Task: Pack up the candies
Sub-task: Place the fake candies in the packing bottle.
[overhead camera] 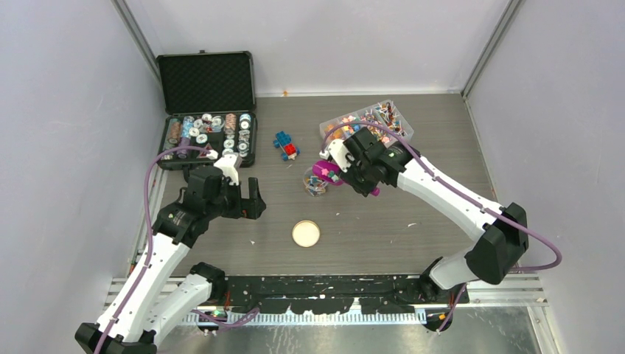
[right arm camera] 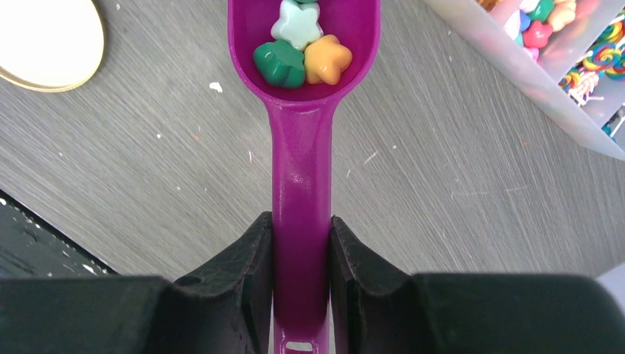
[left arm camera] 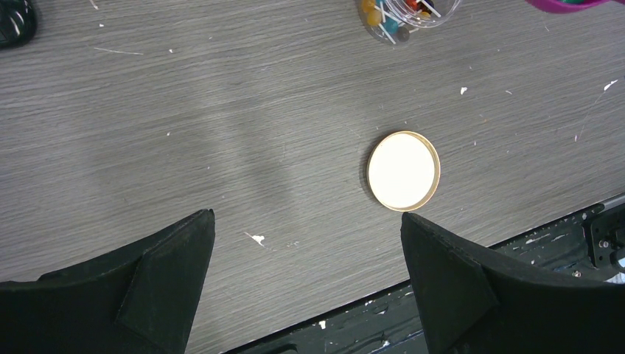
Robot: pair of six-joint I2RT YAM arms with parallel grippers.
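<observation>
Scooping underway: at left the left gripper hangs with jaws wide apart, empty; mid-frame sit one round lid and one jar; right of them the right gripper — clamped on one purple scoop holding at least four visible candies — likely must next tilt it squarely over the jar's mouth, near one candy tray at upper right.

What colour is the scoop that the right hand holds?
The scoop is magenta; the right wrist view shows it best.

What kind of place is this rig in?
Probably a lab test cell, not a home or shop: plain white panel walls boxing in a grey table, with staged props such as a black foam-lined case and a clear candy box.
</observation>
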